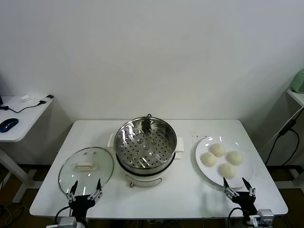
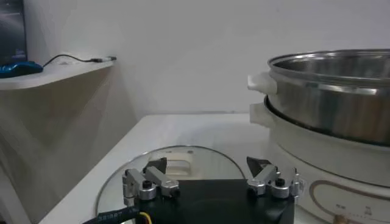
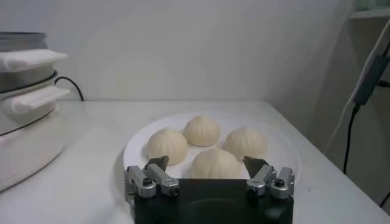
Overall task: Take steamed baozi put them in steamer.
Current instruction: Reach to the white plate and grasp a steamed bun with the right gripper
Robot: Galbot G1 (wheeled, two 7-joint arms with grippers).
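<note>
Several cream-white steamed baozi (image 1: pixel 222 159) lie on a white plate (image 1: pixel 202 145) at the table's right; in the right wrist view the nearest baozi (image 3: pixel 214 164) sits just beyond the fingertips. The shiny steel steamer (image 1: pixel 145 144) with its perforated tray stands at the table's middle, and its wall (image 2: pixel 341 100) fills the left wrist view's side. My right gripper (image 1: pixel 239 185) hovers open at the plate's near edge, holding nothing. My left gripper (image 1: pixel 85 188) is open at the front left, just over the near rim of the glass lid (image 1: pixel 86 167).
The glass lid (image 2: pixel 183 164) with a white handle lies flat left of the steamer. A side desk (image 1: pixel 19 118) with a blue mouse stands to the left, and a cable (image 1: pixel 280 135) hangs at the right. Bare table runs along the front between the two grippers.
</note>
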